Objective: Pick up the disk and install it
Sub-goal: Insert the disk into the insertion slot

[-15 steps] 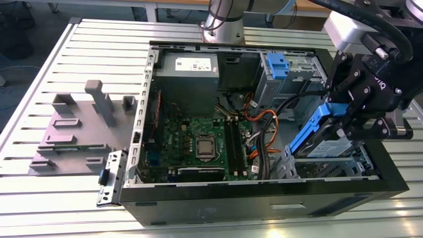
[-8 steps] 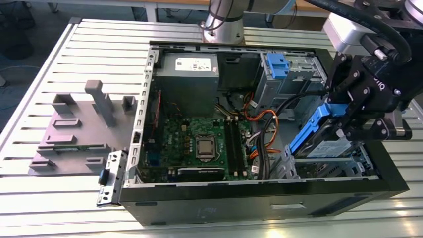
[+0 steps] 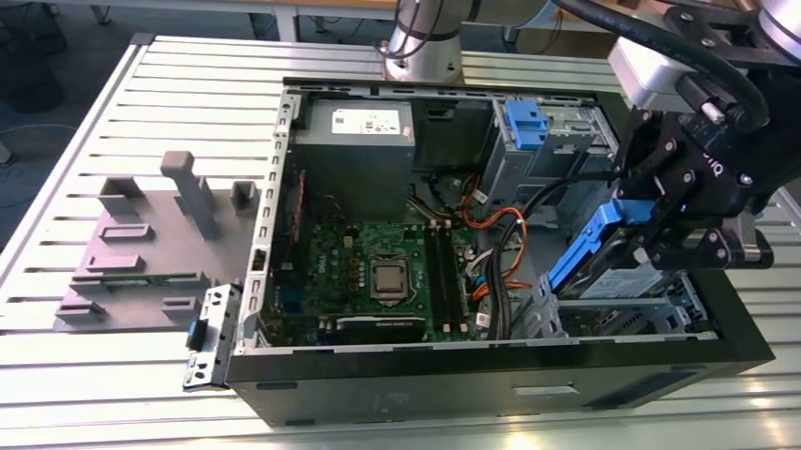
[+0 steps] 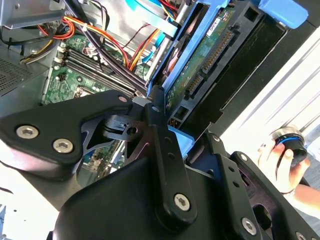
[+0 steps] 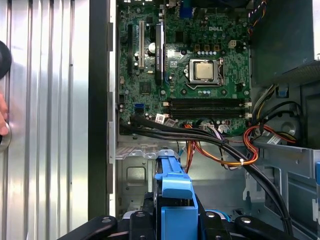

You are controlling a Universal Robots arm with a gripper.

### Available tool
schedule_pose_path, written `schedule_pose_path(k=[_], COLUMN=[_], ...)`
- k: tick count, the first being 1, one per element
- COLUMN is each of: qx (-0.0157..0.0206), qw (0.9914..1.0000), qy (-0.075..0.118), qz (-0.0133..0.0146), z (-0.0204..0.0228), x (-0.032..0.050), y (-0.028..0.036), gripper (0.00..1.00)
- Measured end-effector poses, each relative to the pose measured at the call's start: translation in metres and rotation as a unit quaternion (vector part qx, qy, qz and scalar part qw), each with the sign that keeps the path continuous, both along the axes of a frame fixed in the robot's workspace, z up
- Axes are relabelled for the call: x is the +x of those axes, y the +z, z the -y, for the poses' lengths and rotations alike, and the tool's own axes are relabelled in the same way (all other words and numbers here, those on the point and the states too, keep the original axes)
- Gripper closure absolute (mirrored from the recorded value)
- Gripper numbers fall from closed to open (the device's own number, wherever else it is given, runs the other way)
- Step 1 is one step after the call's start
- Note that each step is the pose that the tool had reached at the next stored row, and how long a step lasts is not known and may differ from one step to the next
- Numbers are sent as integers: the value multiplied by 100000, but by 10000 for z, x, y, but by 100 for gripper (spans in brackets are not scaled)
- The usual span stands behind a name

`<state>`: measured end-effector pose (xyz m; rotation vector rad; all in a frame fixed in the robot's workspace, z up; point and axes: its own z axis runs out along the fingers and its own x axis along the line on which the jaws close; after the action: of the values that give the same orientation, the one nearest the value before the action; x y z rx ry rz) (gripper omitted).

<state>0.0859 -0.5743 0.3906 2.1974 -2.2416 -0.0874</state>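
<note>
The exterior view shows my hand [image 3: 686, 239] clamped on the disk [image 3: 622, 272], holding it tilted over the open computer case [image 3: 501, 375], at the corner nearest the exterior view's right, above the grey drive cage there. In the second wrist view my fingers [image 4: 157, 125] press on the blue carrier at the disk's edge, and its green circuit board and connector face out.

I judge the disk stiff and fairly dense for its size. The metal body will not flex, but the blue plastic frame may give a little, and the bare board and connector are the fragile parts. The carrier's side rails look like the right place to hold it.

Its long axis slopes: one end is raised toward my wrist, the other dips toward the case interior. In the first wrist view the carrier's blue tab [image 5: 173, 186] points toward the motherboard [image 5: 185, 65] and the bundle of cables [image 5: 210, 142].
</note>
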Motion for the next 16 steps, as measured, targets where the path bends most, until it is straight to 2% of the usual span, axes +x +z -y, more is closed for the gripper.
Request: schedule_pose_path(k=[16], qx=[-8], qw=[100000], qy=[-1], qz=[1], z=[0], x=[0], y=[-32], gripper=[64])
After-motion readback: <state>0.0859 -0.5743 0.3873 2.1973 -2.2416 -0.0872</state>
